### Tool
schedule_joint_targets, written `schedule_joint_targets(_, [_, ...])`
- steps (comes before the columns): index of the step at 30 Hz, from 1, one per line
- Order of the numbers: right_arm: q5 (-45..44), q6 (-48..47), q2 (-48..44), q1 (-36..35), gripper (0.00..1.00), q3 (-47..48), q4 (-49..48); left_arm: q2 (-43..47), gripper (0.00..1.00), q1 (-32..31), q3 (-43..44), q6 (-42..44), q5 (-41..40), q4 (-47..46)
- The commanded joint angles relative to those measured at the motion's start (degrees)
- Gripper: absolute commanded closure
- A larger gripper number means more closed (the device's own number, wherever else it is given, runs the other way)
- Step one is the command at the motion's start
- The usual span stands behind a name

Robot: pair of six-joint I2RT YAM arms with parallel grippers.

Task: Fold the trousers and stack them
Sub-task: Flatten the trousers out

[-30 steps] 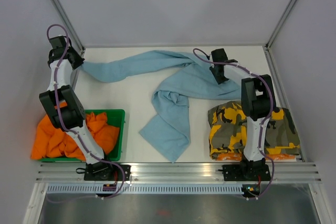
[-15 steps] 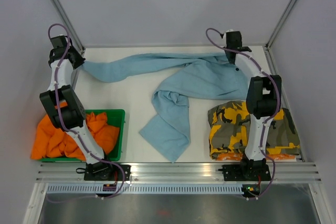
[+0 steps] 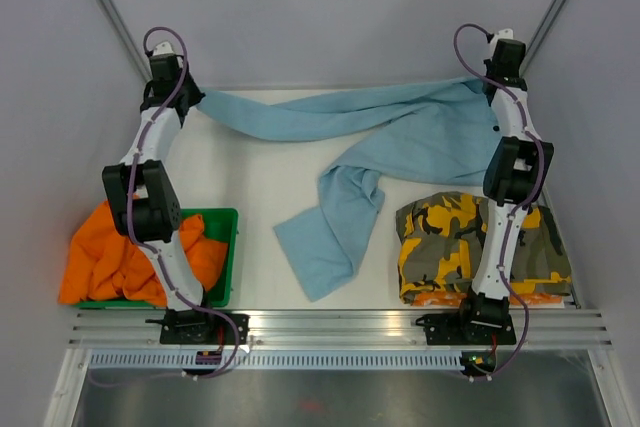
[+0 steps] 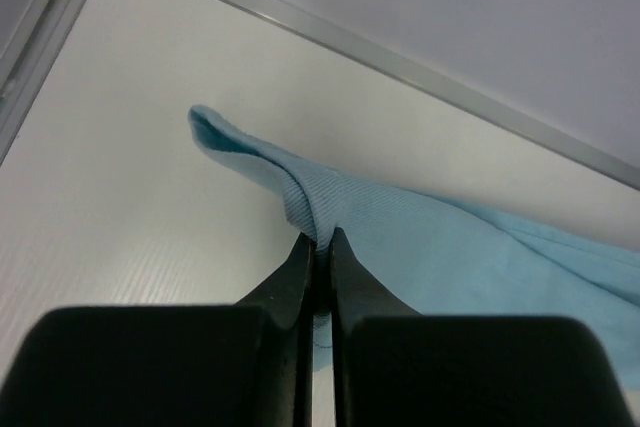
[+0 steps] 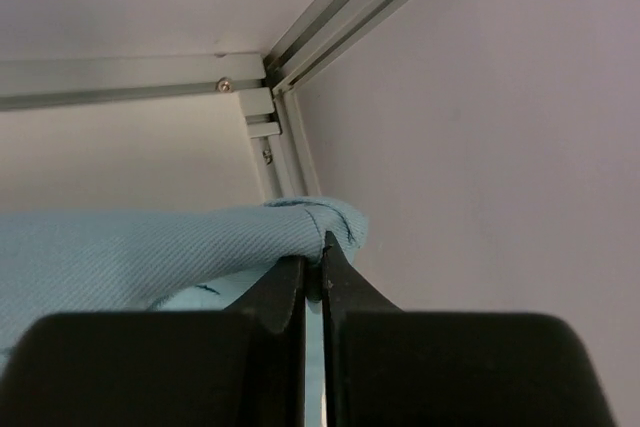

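Each claw, left (image 4: 320, 247) and right (image 5: 313, 267), is clamped on the light-blue trousers (image 3: 400, 147), stretched, one leg trailing.

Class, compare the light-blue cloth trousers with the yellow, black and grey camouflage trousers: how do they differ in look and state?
The light-blue cloth trousers are plain; the camouflage trousers are patterned. The light-blue pair is spread out unfolded across the table's far side, pinched by the left end effector and right end effector; the camouflage pair lies folded compactly at near right, ungripped. Both are soft cloth on the white table.
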State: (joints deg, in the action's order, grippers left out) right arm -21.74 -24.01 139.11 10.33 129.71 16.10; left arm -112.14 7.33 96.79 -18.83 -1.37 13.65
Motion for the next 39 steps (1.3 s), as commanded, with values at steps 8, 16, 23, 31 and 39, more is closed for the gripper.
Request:
schedule_joint_targets(8, [3.81, 5.11, 11.62, 0.31, 0.92, 9.24, -9.94, -0.27, 0.98, 1.02, -1.34, -2.00, -12.26, -18.65])
schedule_joint_targets(16, [8.46, 13.73, 15.13, 1.36, 0.63, 11.34, -23.56, -7.21, 0.98, 0.67, 4.27, -3.32, -4.63, -26.13])
schedule_joint_targets(23, [12.85, 18.64, 10.23, 1.27, 0.11, 11.45, -17.97, -8.80, 0.98, -1.88, 3.66, 1.95, -3.99, -25.61])
schedule_joint_targets(31, [30.79, 30.93, -12.79, -0.65, 0.04, -16.55, -11.78, -12.05, 0.94, -1.09, 13.16, -9.72, -21.39, 2.23])
schedule_joint_targets(39, [34.83, 39.83, -30.45, -1.71, 0.04, -40.75, -8.90, -3.30, 0.00, 1.11, 11.50, -10.35, -8.15, 14.29])
